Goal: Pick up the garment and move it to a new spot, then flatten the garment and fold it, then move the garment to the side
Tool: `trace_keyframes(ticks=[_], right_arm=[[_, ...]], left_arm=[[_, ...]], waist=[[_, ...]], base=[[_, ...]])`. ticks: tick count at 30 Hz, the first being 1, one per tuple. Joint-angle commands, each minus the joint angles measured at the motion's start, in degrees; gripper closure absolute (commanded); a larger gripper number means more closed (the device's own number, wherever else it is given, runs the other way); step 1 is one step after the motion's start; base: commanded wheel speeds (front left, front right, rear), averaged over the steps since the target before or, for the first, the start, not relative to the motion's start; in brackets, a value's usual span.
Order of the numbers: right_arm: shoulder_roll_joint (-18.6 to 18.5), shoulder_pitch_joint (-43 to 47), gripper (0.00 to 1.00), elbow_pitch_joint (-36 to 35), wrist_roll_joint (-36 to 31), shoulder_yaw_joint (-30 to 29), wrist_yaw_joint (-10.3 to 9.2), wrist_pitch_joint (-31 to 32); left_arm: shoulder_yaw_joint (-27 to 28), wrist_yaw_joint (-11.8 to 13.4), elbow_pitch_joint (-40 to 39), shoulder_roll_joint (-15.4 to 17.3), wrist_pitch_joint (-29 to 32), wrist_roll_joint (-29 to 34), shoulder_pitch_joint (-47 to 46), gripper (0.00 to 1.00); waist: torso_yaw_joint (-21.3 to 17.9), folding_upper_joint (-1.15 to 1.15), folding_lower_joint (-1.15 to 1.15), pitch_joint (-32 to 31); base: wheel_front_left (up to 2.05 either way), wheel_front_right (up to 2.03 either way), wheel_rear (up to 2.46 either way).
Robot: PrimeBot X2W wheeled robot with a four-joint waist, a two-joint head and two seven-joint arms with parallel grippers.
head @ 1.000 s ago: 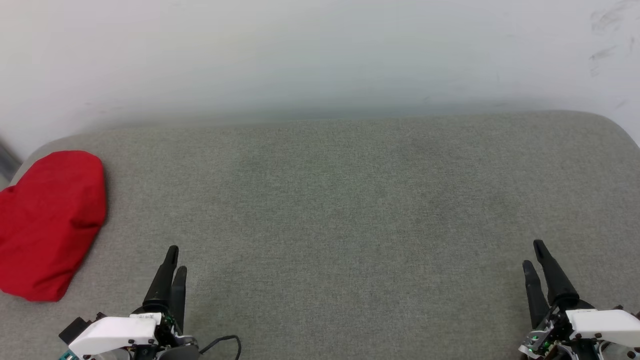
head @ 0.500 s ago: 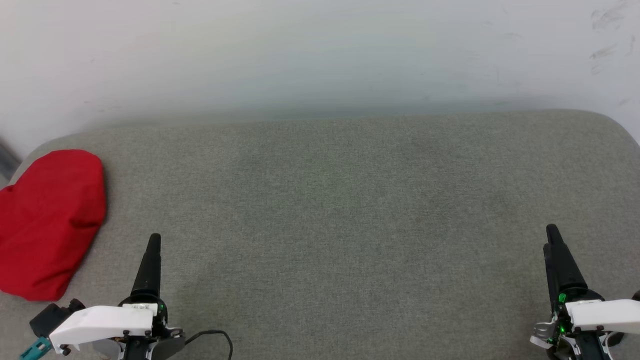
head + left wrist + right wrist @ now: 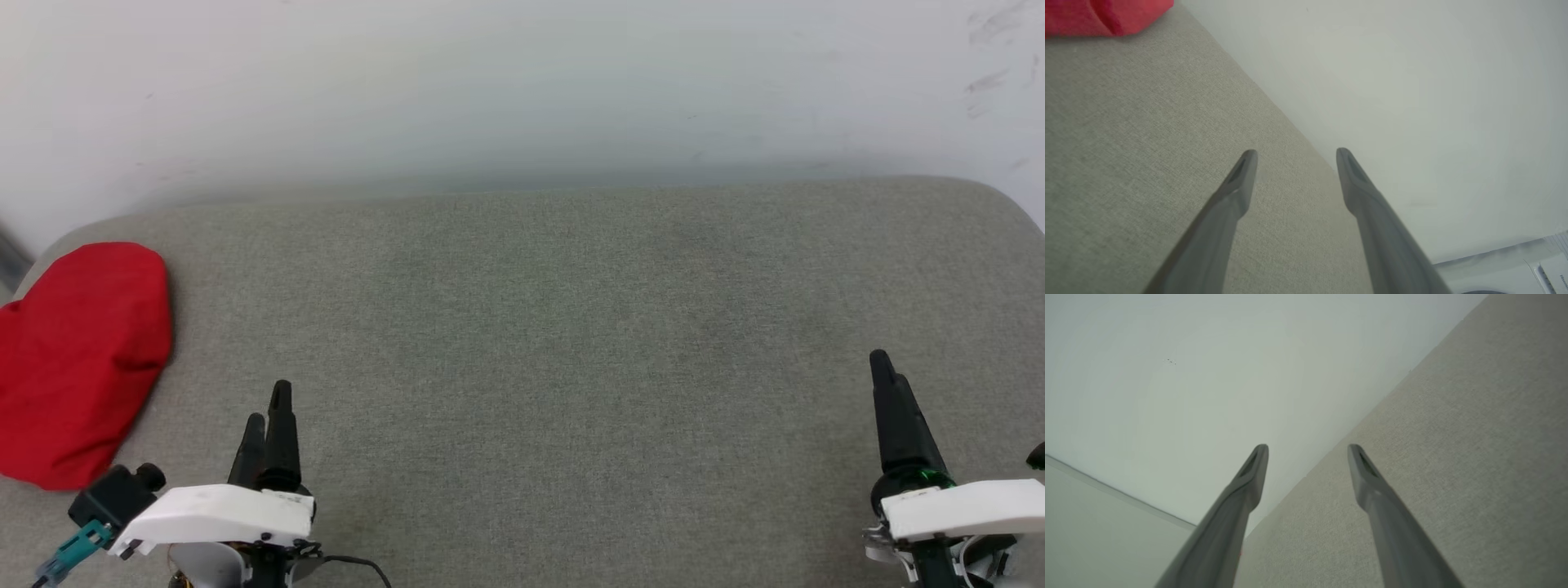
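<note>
Evidently little has changed — left gripper (image 3: 268, 402) and right gripper (image 3: 882, 363), at 7 and 5 o'clock, have merely swivelled, spread and empty — so the garment (image 3: 82, 359) at 9 o'clock looks set aside.

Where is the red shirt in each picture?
Head view: the garment lies at the far left, on the grey cushion.
Left wrist view: the garment sits in the top left corner.
Right wrist view: grey cushion at right, white wall at left.
Shared landmark: the cushion's edge against the wall.
</note>
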Motion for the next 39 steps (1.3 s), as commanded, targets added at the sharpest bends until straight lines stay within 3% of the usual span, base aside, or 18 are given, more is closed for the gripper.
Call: trace_keyframes(ticks=[1, 8, 23, 39], right_arm=[[-0.1, -0.2, 0.0, -1.3, -1.8, 0.3, 0.01, -0.5], [-0.1, 0.8, 0.0, -2.4, -11.3, 1.3, 0.01, -2.1], [0.0, 2.3, 0.0, -2.8, -23.0, 2.8, 0.01, -4.7], [0.0, 3.5, 0.0, -4.5, -34.3, 3.1, 0.01, -7.5]], left_arm=[[-0.3, 0.5, -1.3, 0.2, -0.4, 2.0, -0.3, 0.0], [-2.9, 3.6, -2.3, 1.1, -2.0, 10.8, 0.6, 0.0], [-7.5, 7.5, -3.7, 3.4, -4.6, 21.0, 1.7, 0.0], [-11.2, 8.2, -5.6, 4.5, -7.4, 30.7, 2.8, 0.0]], waist=[[0.0, 0.0, 0.0, 0.0], [0.1, 0.0, 0.0, 0.0], [0.1, 0.0, 0.0, -0.1], [0.2, 0.0, 0.0, 0.0]], base=[[0.0, 0.0, 0.0], [0.0, 0.0, 0.0], [0.0, 0.0, 0.0], [0.0, 0.0, 0.0]])
